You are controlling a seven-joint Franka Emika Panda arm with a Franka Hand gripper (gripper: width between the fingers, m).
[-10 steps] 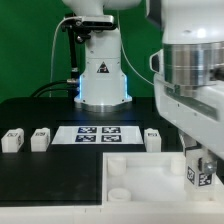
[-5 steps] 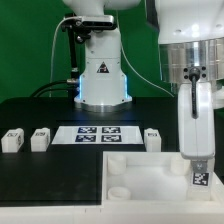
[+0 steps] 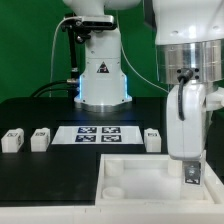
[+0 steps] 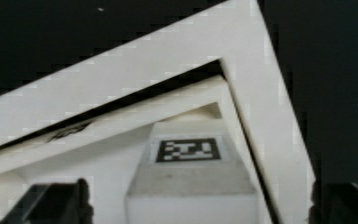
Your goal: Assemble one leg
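Observation:
My gripper (image 3: 189, 160) hangs over the right near corner of the white tabletop (image 3: 140, 172) and is open around the leg (image 3: 192, 173), a small white block with a black-and-white tag. The leg stands upright under the fingers, with its lower end at the tabletop's corner. Whether it sits in a socket is hidden. In the wrist view the leg (image 4: 190, 150) runs away from my gripper (image 4: 202, 208) between the two dark fingertips (image 4: 60, 205), with the tabletop's corner wall (image 4: 247, 70) behind it.
Three more white legs stand on the black table: two at the exterior view's left (image 3: 12, 140) (image 3: 40, 138) and one right of the marker board (image 3: 152, 138). The marker board (image 3: 100, 133) lies in front of the robot base (image 3: 103, 80).
The hand has turned about its vertical axis over the tabletop's right near corner. The leg's tag has shifted slightly left and up and now looks narrower.

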